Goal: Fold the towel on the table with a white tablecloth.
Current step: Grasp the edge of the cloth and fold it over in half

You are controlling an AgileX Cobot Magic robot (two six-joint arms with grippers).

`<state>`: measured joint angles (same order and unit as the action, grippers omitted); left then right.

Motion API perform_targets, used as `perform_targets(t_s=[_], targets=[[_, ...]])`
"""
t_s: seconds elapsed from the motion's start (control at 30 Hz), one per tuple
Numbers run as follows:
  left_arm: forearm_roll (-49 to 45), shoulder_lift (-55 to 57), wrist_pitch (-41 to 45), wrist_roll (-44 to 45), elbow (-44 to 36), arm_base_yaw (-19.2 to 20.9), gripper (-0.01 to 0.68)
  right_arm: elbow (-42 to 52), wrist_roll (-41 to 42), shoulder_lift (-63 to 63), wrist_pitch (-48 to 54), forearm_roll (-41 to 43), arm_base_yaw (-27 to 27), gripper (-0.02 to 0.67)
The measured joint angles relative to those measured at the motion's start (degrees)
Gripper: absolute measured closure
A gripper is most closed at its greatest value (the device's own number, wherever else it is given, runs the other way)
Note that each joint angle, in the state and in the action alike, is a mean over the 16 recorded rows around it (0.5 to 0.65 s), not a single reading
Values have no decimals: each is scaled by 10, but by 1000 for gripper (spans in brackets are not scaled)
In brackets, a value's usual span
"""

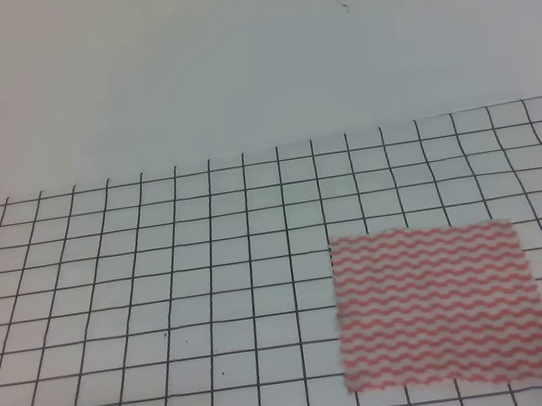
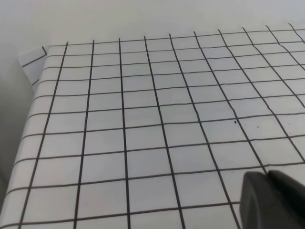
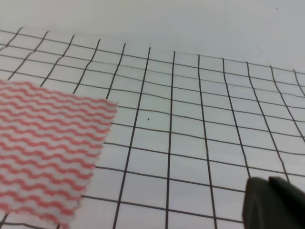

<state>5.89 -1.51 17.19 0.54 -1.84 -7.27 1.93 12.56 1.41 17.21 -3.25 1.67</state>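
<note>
The towel (image 1: 439, 309), white with pink-red wavy stripes, lies flat and unfolded at the right front of the table, on the white tablecloth (image 1: 161, 279) with its black grid. In the right wrist view the towel (image 3: 45, 145) fills the lower left. No gripper shows in the exterior high view. A dark part of the left gripper (image 2: 274, 200) pokes into the lower right corner of the left wrist view, and a dark part of the right gripper (image 3: 274, 202) into the same corner of the right wrist view. Neither view shows how the jaws stand.
The table's back edge (image 1: 263, 148) meets a plain pale wall. Its left edge (image 2: 26, 114) drops off in the left wrist view, with a folded tablecloth corner (image 2: 32, 62) at the far left.
</note>
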Motion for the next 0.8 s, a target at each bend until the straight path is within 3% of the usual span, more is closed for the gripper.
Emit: perform_targets(t_s=[0.27, 0.63, 0.8], targets=[[98, 0, -7, -2, 0, 0, 672, 0, -14, 0, -37, -107, 0, 652], [452, 0, -39, -5, 0, 0, 672, 0, -27, 0, -259, -500, 0, 652], [575, 0, -49, -5, 0, 0, 672, -1, -14, 0, -341, -623, 0, 652]])
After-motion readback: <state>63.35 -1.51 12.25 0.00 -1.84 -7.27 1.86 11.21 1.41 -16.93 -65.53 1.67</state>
